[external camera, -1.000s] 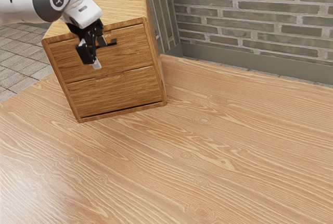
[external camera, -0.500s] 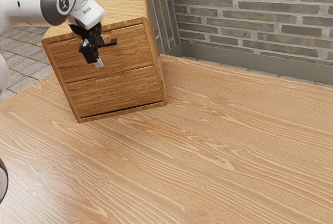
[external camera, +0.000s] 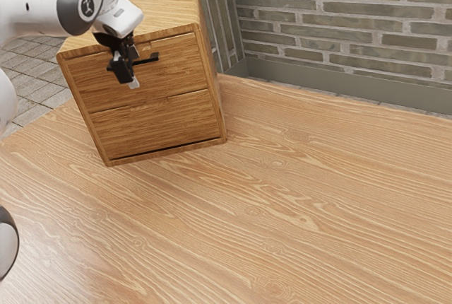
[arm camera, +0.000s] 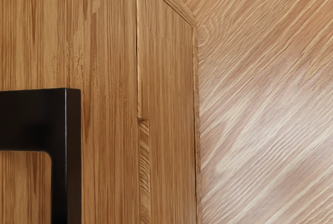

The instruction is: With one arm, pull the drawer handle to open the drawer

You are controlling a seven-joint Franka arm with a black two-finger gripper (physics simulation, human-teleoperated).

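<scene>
The table (external camera: 296, 198) spreads wide across the exterior view, with a brick wall (external camera: 339, 14) behind it. The cabinet (external camera: 162, 7) stands on the table's far corner at the exterior view's left. Its 2 drawer fronts face out over a broad stretch of open tabletop. The top drawer (external camera: 176, 71) looks flush with the cabinet's frame. Its black handle (external camera: 148, 57) lies lengthwise across the front, rising slightly toward the exterior view's right.

My arm (external camera: 42, 0) comes in from the upper left, cut off at the edge. The gripper (external camera: 123, 71) sits right at the handle and covers the handle's left part. I cannot tell if it is clamped on. In the wrist view, 1 bent corner of the handle (arm camera: 65, 156) shows close against the wood grain; the rest is cut off.
</scene>
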